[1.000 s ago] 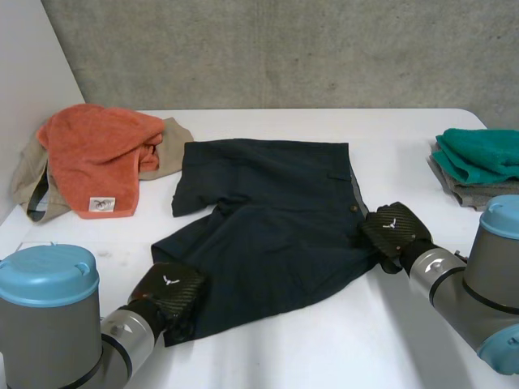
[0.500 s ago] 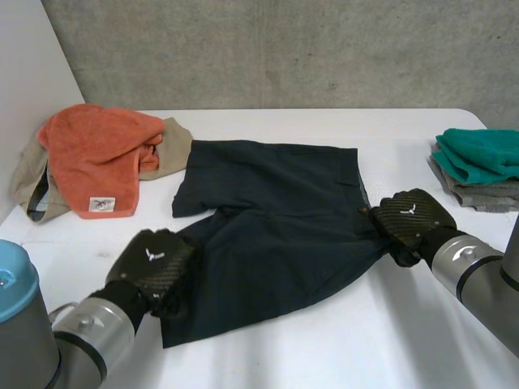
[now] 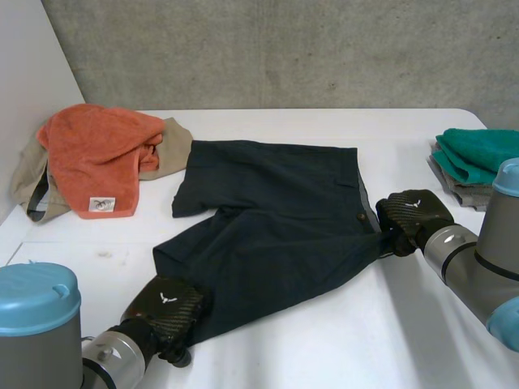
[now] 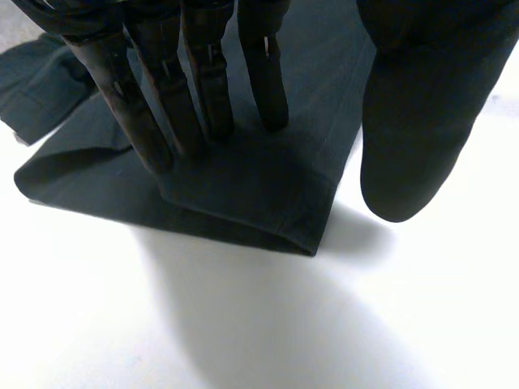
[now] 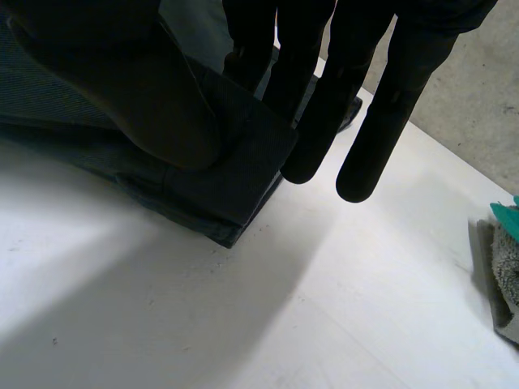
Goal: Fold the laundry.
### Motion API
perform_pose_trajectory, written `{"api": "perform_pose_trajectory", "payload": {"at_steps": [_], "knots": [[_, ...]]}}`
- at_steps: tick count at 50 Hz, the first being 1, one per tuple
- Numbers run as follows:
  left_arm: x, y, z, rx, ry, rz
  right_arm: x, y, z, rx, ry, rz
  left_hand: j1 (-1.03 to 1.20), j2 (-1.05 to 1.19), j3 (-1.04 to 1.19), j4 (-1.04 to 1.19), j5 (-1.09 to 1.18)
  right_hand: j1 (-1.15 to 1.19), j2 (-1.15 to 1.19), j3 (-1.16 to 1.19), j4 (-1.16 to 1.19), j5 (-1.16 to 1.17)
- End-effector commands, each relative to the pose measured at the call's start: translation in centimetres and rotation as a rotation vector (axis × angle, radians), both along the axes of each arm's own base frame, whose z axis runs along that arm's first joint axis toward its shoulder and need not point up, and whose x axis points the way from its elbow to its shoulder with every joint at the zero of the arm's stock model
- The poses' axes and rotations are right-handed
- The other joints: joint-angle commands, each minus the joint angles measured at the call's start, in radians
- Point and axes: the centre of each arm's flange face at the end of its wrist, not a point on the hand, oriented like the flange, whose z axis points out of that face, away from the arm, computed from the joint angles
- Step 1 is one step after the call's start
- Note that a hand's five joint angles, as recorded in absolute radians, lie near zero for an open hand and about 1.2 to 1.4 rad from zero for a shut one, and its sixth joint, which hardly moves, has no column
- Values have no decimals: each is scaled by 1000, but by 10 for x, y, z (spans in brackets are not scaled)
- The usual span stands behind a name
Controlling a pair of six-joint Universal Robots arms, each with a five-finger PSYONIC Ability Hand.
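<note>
Dark navy shorts [image 3: 276, 219] lie spread flat in the middle of the white table [image 3: 349, 340]. My left hand [image 3: 166, 308] sits at the near hem of one leg. In the left wrist view its straight fingers [image 4: 203, 81] rest on top of the folded hem [image 4: 268, 194], and the thumb [image 4: 413, 121] stands apart over bare table, so the hand is open. My right hand [image 3: 413, 212] is at the waistband's right corner, where the cloth is drawn to a point. In the right wrist view that corner [image 5: 235, 170] is pinched between the thumb [image 5: 122, 89] and the fingers [image 5: 324, 97].
An orange towel [image 3: 97, 158] lies on a beige garment [image 3: 172, 142] at the far left, close to a side wall. A folded teal and grey stack [image 3: 478, 158] sits at the right edge, also seen as grey cloth [image 5: 499, 267] beyond my right hand's fingertips.
My left hand let go of the leg hem, rose over the cloth, then came back down onto the near hem with straight fingers. My right hand kept hold of the waistband corner and rose a little.
</note>
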Motion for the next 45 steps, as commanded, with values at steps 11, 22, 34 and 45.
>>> {"api": "perform_pose_trajectory", "payload": {"at_steps": [11, 22, 34, 45], "knots": [[-10, -23, -5, -128, 46, 5, 0, -1, -2, 12, -7, -7, 815, 823, 824, 822, 819, 310, 217, 206, 198, 214], [-12, -38, 4, -202, 34, 20, -3, 4, 10, -6, -16, -15, 815, 823, 824, 822, 819, 310, 217, 206, 198, 214], [-4, -29, 132, -479, 201, 50, -13, 41, 113, -197, 79, 60, 815, 823, 824, 822, 819, 310, 217, 206, 198, 214], [6, -8, 213, -654, 305, 50, -18, 72, 187, -287, 118, 118, 815, 823, 824, 822, 819, 310, 217, 206, 198, 214]]}}
